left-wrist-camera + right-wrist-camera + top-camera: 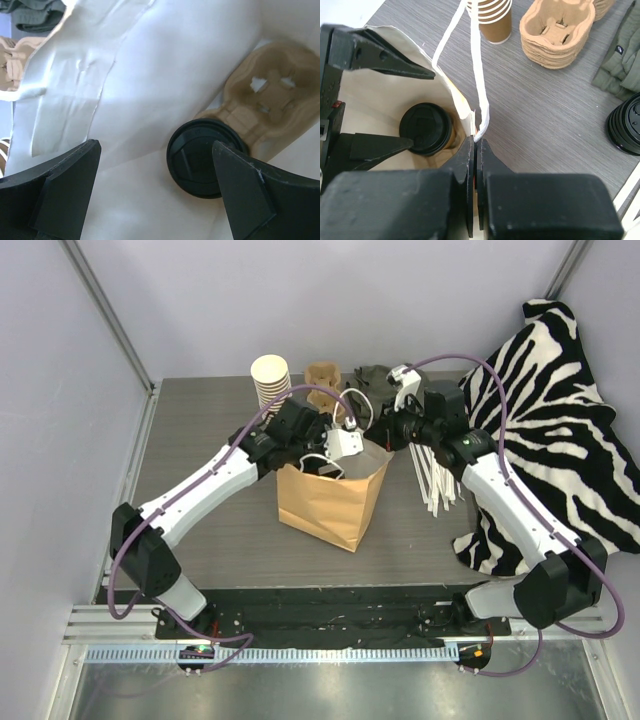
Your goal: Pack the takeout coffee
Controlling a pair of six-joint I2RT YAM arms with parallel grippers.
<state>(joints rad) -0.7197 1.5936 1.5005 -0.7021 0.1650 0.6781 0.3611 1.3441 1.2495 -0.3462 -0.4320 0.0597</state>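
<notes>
The takeout coffee (200, 157), a brown cup under a black lid (426, 128), stands inside the brown paper bag (325, 502), in a cardboard cup carrier (272, 95) on the bag's floor. My left gripper (157, 192) hangs open in the bag's mouth just above the cup. One of its fingers (255, 195) overlaps the lid's edge, and nothing is held. My right gripper (476, 145) is shut on the bag's rim (465, 112), right where the white handle (479, 75) is attached. In the top view both grippers, left (345, 445) and right (385, 438), meet at the bag's top.
Behind the bag stand a stack of lidless brown cups (270, 380), a pile of cardboard carriers (557, 30), a stack of loose black lids (626, 122) and a green cloth (620, 55). White sticks (435, 480) and a zebra-striped cloth (560, 420) lie to the right.
</notes>
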